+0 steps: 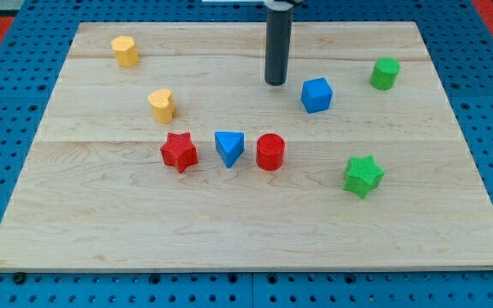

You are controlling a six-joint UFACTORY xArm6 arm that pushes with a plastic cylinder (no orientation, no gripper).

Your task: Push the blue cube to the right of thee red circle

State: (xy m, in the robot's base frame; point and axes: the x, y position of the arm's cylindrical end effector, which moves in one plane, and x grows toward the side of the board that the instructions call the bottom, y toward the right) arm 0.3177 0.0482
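The blue cube (317, 95) sits on the wooden board right of centre, toward the view's top. The red circle (270, 151) stands below and to the left of it, near the board's middle. My tip (276, 82) rests on the board just left of the blue cube and slightly above it, with a small gap between them. The tip is well above the red circle.
A blue triangle (228, 147) and a red star (179, 151) lie left of the red circle in a row. Two yellow blocks (161, 105) (126, 51) sit at upper left. A green cylinder (384, 74) is at upper right, a green star (363, 175) at lower right.
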